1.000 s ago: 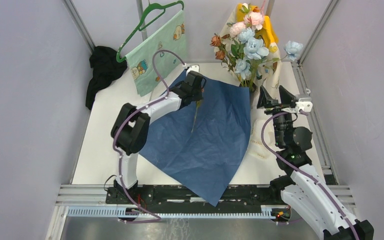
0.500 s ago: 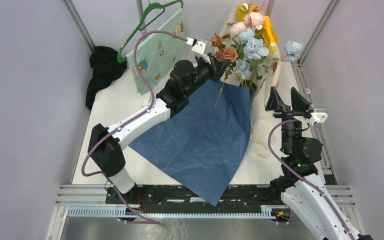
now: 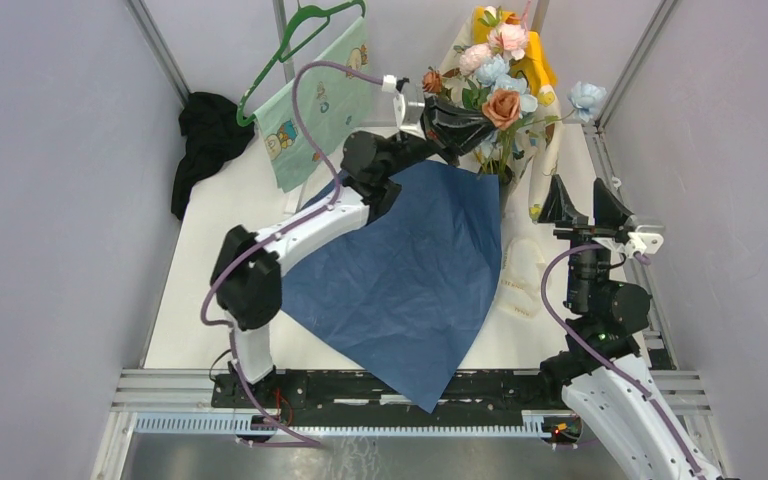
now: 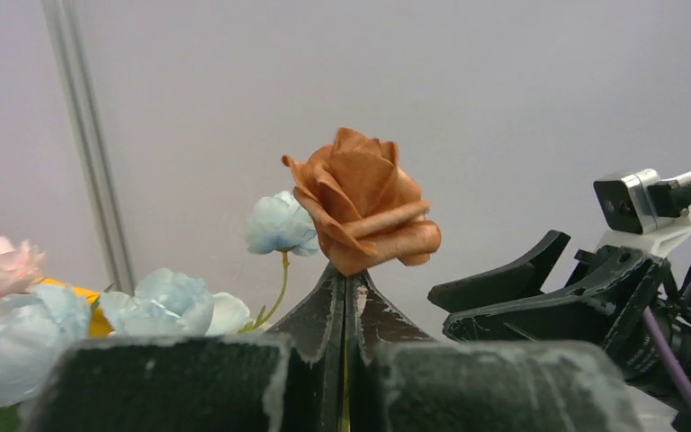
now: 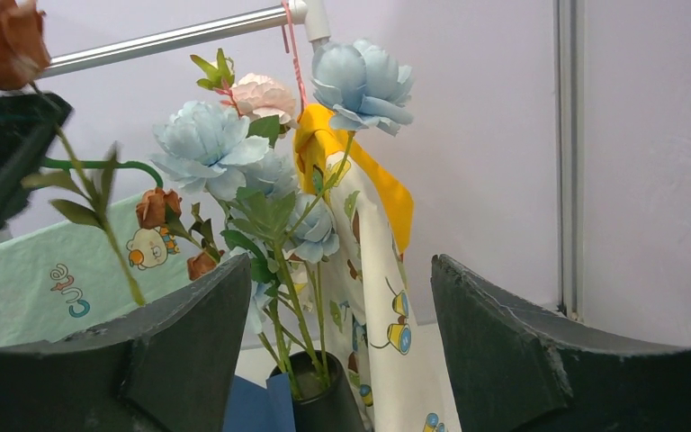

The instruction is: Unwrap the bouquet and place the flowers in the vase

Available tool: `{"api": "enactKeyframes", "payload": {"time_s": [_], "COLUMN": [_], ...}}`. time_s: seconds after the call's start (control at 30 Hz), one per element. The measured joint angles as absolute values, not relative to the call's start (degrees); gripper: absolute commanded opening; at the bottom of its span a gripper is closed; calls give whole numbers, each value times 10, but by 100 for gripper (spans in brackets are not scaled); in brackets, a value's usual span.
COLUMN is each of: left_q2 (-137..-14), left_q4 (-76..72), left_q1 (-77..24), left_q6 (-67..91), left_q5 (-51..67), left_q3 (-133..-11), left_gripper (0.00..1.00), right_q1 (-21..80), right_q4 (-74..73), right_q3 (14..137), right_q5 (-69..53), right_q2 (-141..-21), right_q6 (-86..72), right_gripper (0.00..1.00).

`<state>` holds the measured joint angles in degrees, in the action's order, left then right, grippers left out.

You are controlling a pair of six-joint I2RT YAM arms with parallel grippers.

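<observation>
From above, your left fingers (image 3: 457,124) carry the rust-orange flower (image 3: 503,106) over the vased flowers (image 3: 490,70), with the blue paper (image 3: 400,280) spread flat on the surface (image 3: 210,250). Left wrist: they pinch shut just under its bloom, so hold it upright. Right wrist: the right fingers (image 5: 504,342) gape empty; thread it straight down into the vase (image 5: 324,396).

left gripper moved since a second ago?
Yes: the left gripper, holding a rust-orange flower, went from the far corner of the blue paper rightward to the other flowers.
</observation>
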<state>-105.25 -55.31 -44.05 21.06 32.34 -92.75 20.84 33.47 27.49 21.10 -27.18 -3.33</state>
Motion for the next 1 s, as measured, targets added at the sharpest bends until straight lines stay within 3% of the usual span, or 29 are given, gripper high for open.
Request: {"api": "enactKeyframes", "payload": {"time_s": [0.13,0.27,1.0], "left_q2": [-1144,-1243,-1291], "left_q4": [-714,-783,-788], "left_q1": [-439,-428,-422], "left_q6": [276,343,358], "left_q5": [337,337,332], "left_q3": [-929,-974,-1091], "left_gripper": [3,3,3], "right_q1": [208,208,208], "right_q4": [333,332,330], "right_q3": [275,275,275], "right_q5": [217,221,223], "right_q2": [-270,-270,-272], "right_q6": [-27,-22,-17], "right_gripper": [80,80,80]}}
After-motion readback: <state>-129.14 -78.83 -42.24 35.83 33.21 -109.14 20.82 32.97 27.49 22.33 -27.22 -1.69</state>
